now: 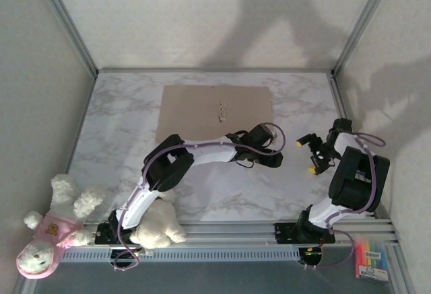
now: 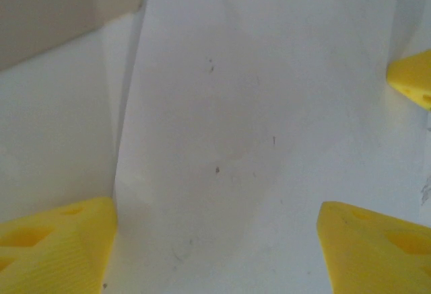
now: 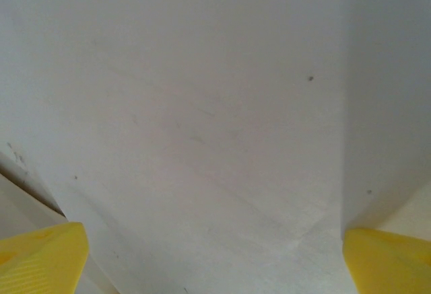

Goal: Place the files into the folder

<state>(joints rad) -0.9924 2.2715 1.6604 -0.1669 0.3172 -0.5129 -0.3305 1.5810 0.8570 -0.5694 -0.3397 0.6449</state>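
The tan folder (image 1: 215, 109) lies flat and open on the far middle of the marble table (image 1: 114, 139); its corner (image 2: 60, 5) shows in the left wrist view. My left gripper (image 1: 277, 154) hovers open just past the folder's near right corner. Plain white paper, the files (image 2: 222, 105), lies under its spread yellow fingers (image 2: 57, 240), with a sheet edge running down on the left. My right gripper (image 1: 307, 156) faces it, open, with white paper (image 3: 202, 139) beneath its fingers (image 3: 40, 257). One right fingertip (image 2: 412, 79) shows in the left wrist view.
A pink-and-white plush (image 1: 50, 233) and a cream plush (image 1: 158, 225) sit by the left arm's base. A pack of markers (image 1: 372, 259) lies at the near right. Metal frame posts and grey walls enclose the table.
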